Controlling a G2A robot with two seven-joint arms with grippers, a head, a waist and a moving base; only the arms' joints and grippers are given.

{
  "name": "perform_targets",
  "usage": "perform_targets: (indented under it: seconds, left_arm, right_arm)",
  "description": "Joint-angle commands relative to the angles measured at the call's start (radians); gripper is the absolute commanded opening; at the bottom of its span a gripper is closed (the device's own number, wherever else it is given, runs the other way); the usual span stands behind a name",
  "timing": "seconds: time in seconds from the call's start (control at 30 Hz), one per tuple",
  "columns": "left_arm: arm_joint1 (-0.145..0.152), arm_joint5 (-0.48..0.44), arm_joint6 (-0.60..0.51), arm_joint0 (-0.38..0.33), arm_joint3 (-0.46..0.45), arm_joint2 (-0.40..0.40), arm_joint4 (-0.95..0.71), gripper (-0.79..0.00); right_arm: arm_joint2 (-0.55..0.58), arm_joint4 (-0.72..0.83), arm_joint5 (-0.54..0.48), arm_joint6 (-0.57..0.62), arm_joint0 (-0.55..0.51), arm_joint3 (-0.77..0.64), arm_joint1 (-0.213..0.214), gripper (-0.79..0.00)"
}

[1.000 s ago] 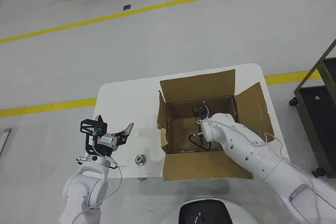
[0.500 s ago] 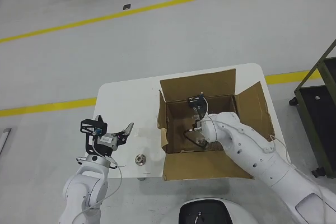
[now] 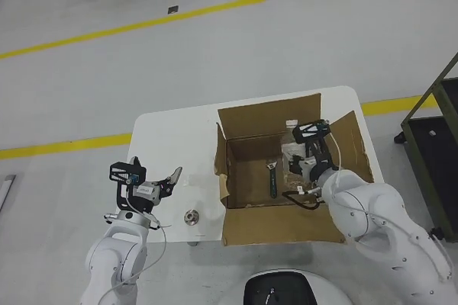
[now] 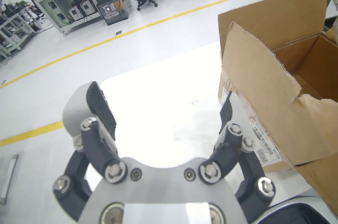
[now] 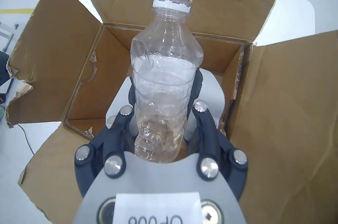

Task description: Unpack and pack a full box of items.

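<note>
A white table (image 3: 164, 133) stands on a pale grey workshop floor (image 3: 76, 84) crossed by yellow lines (image 3: 99, 34). A dark rack (image 3: 443, 122) sits off to the right. The open cardboard box (image 3: 282, 227) fills the table's right half, with a wrench (image 3: 272, 177) lying inside. The right gripper (image 5: 165, 82) is clenched round a clear, white-capped water bottle (image 5: 166, 50) over the box's right side, seemingly above its rim. The left gripper (image 4: 162, 101), spread wide and empty, hangs at the near left edge, with a small round metal piece (image 3: 190, 217) just beside it.
</note>
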Motion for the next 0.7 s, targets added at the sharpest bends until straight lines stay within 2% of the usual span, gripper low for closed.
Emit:
perform_targets:
  seconds: [0.0,0.23,0.33,0.47,0.67]
  left_arm:
    - [0.0,0.0,0.0,0.0,0.0,0.0,0.0,0.0]
    - [0.0,0.0,0.0,0.0,0.0,0.0,0.0,0.0]
    - [0.0,0.0,0.0,0.0,0.0,0.0,0.0,0.0]
    - [0.0,0.0,0.0,0.0,0.0,0.0,0.0,0.0]
    - [0.0,0.0,0.0,0.0,0.0,0.0,0.0,0.0]
  right_arm:
    - [-0.001,0.001,0.0,0.002,0.003,0.002,0.0,-0.785]
    - [-0.001,0.001,0.0,0.002,0.003,0.002,0.0,-0.785]
    - [0.017,-0.01,-0.032,-0.047,-0.008,-0.043,0.002,-0.785]
    - [0.12,-0.009,-0.035,-0.046,-0.025,-0.188,0.01,-0.785]
    - [0.365,0.004,-0.07,-0.008,-0.118,-0.357,0.027,-0.785]
